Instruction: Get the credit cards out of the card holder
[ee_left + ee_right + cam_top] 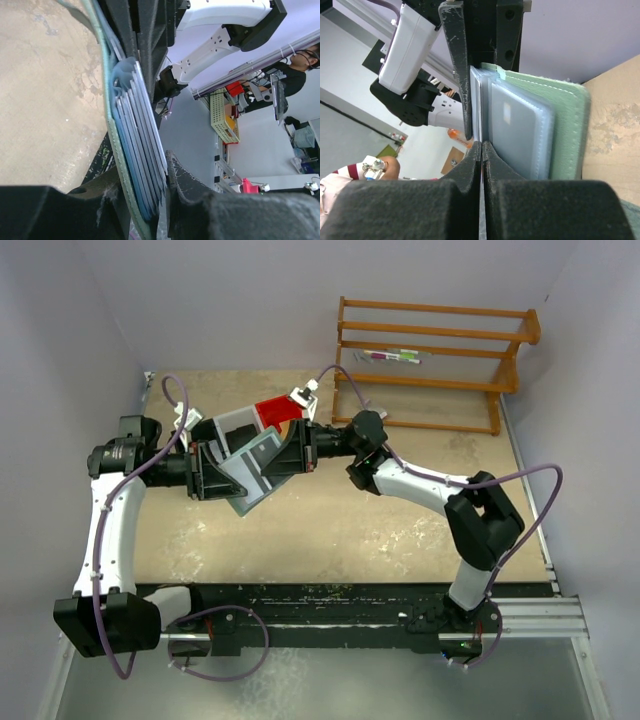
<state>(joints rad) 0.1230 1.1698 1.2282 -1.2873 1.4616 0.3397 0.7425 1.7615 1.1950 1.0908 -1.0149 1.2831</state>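
Overhead view: both arms meet over the left half of the tabletop (330, 525). The card holder (243, 492) is carried between them, clear of the surface. Both hands can be seen holding it in this view.

Left wrist view: the left hand (150, 200) is clamped across the grey-green holder, with the credit cards (140, 150) fanned edge-on inside it as a blue-grey stack.

Right wrist view: the right hand (481, 160) is clenched, its pads pressed together on the thin outermost leaf of that stack. The holder's stitched green cover lies on the far side.

Surface: tan, worn and blotched. A red item (278, 410) lies just beyond the hands. A wooden rack (430, 310) stands at the far right corner. Pale walls enclose three sides.
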